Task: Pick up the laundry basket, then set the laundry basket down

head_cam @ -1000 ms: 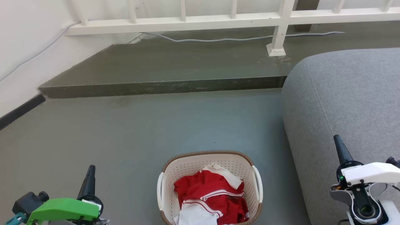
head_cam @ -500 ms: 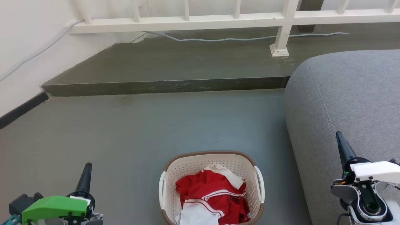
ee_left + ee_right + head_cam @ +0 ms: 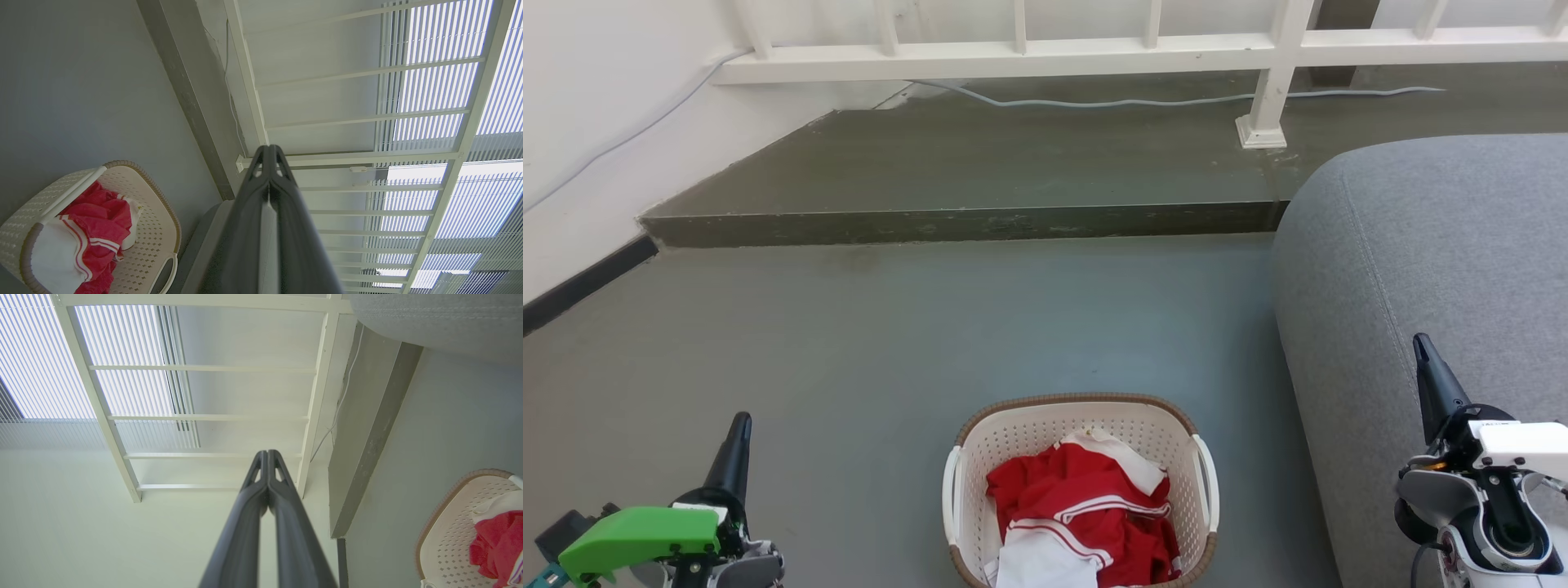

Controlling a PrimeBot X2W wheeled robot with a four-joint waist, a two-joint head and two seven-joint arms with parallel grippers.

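Both the left gripper (image 3: 737, 437) and right gripper (image 3: 1426, 361), fingers pressed together, flank the laundry basket (image 3: 1078, 399), apart from it. It stands on the floor (image 3: 915, 327) holding red-and-white clothing (image 3: 1086, 510); sofa (image 3: 1421, 245) near its right, open floor beyond.

The laundry basket (image 3: 1013, 441) is showing perforated matt plastic with a woven-look rim (image 3: 1078, 398); the sofa (image 3: 1421, 245) at its 3 o'clock is presenting coarse matt cloth.

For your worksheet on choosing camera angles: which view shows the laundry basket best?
Head view: the laundry basket appears nearly whole from above, both handles visible. The left wrist view cuts off one corner; the right wrist view crops it to one end.
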